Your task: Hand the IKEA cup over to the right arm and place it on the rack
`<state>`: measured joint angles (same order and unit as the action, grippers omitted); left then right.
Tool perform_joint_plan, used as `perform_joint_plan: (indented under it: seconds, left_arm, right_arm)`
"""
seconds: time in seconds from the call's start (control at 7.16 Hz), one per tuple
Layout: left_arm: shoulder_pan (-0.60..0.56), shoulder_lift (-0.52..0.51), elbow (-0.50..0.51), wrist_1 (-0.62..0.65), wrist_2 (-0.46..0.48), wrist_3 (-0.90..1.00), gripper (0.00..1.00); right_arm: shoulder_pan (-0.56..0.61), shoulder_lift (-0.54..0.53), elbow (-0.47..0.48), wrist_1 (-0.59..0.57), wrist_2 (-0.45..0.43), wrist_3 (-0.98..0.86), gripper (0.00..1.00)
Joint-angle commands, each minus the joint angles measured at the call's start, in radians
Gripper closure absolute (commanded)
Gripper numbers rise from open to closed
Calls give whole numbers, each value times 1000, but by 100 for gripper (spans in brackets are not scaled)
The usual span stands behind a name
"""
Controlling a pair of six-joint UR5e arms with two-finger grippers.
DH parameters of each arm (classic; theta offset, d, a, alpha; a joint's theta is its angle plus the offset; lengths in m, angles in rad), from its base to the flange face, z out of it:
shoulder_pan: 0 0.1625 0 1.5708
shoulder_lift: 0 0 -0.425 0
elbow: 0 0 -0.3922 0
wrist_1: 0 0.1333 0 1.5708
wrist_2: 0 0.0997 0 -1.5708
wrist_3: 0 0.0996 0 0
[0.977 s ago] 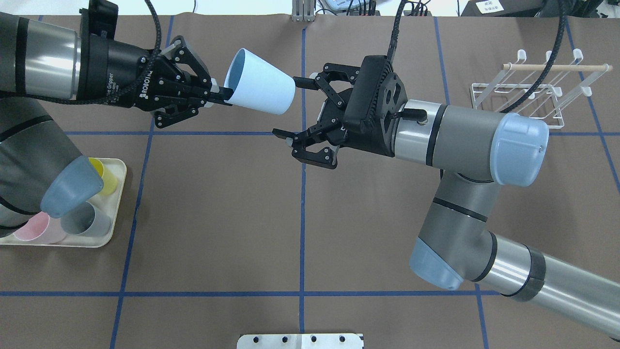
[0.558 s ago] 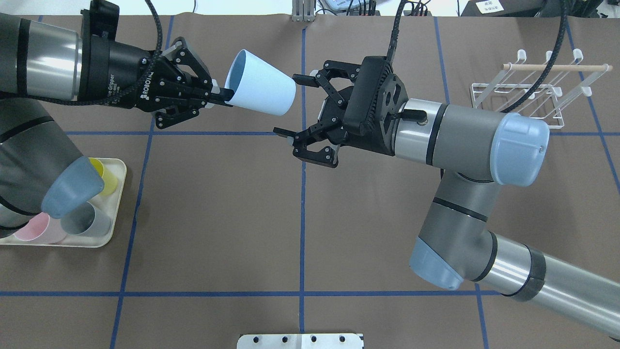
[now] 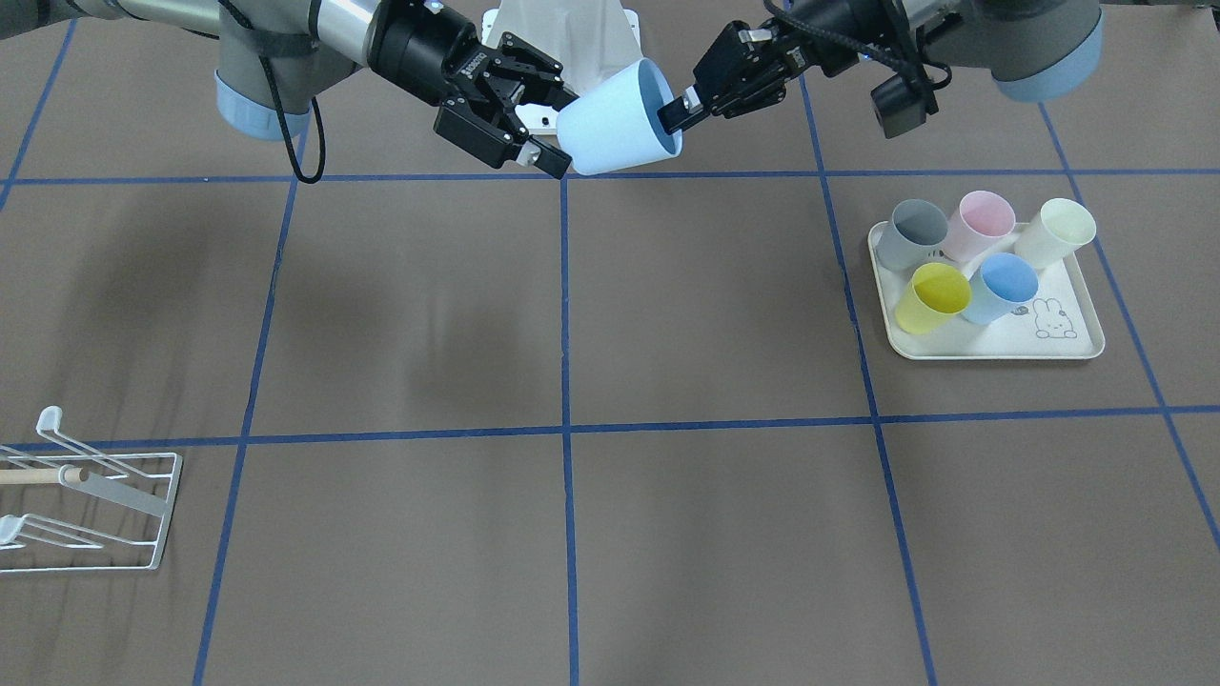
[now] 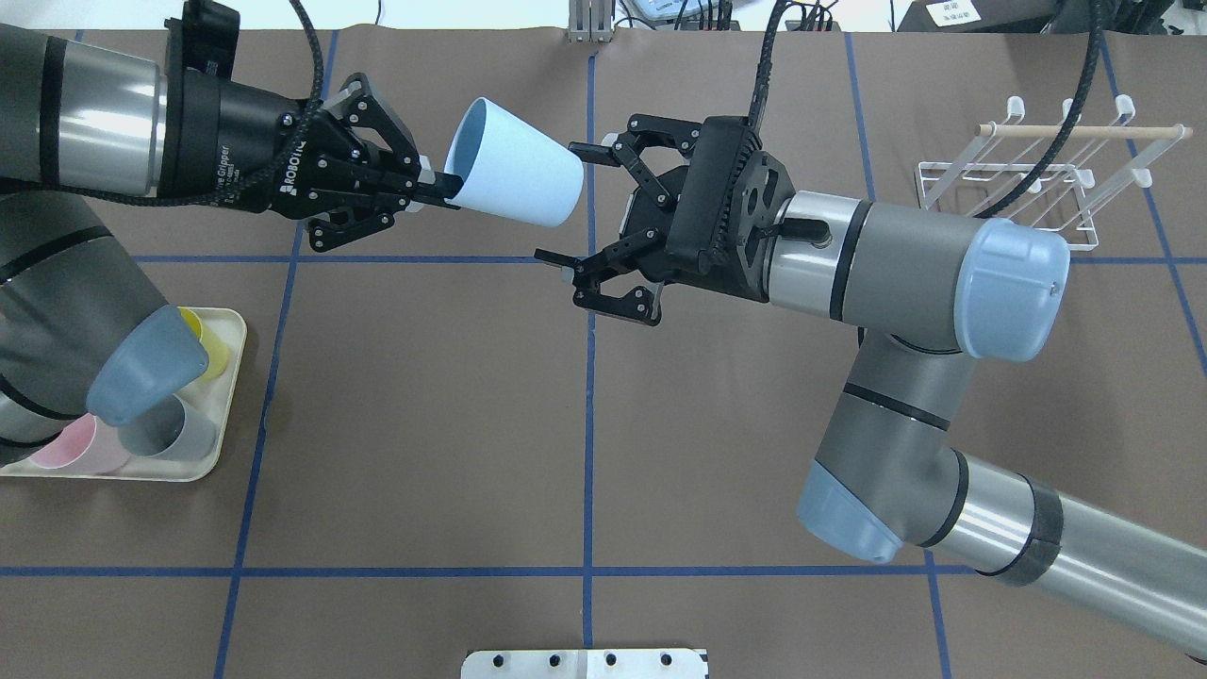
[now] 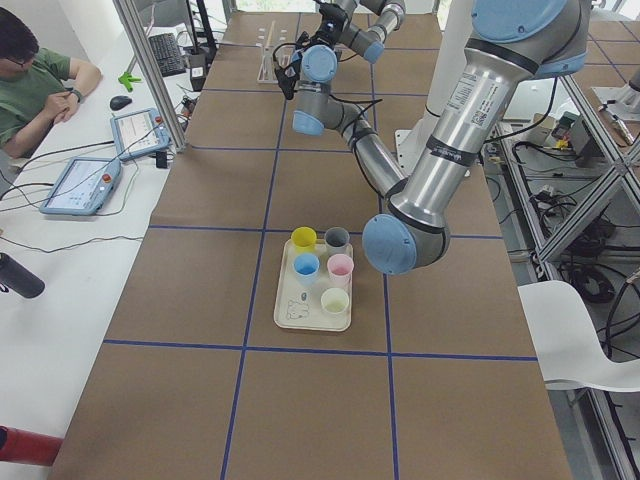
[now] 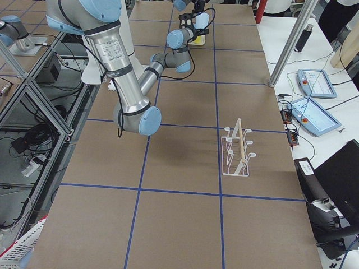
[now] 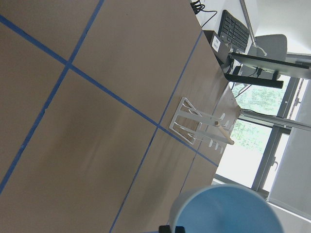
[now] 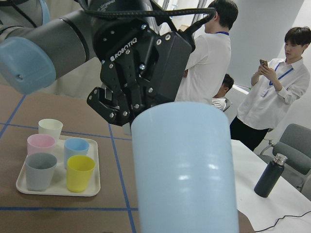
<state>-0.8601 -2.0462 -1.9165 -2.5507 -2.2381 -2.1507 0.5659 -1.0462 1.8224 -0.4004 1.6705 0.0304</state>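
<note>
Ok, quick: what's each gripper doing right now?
Left gripper: shut on the light blue cup, pinching its rim.
Right gripper: open, jaws straddling the cup's base.

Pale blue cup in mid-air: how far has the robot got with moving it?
Done: the cup is off the table, pinched at its rim by the left pincer. In hand: the right pincer stands open, its fingers flanking the cup's base, not yet closed. Left: the handover itself, then setting the cup on the white rack, which holds nothing yet.
</note>
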Motion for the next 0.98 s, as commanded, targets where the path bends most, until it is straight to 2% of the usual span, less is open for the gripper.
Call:
perform_joint_plan:
  seconds: [0.0,0.7,0.84]
  left_arm:
    - [3,-3,4,1,0,0,100]
    - [9,-20,19,3,2,5,100]
    - [10,-20,19,3,3,14,100]
  right_arm:
    - [0,0,0,0,0,-7,10]
    - [0,0,-2,0,-1,-7,11]
    - [2,-1,0,-5,-1,-7,17]
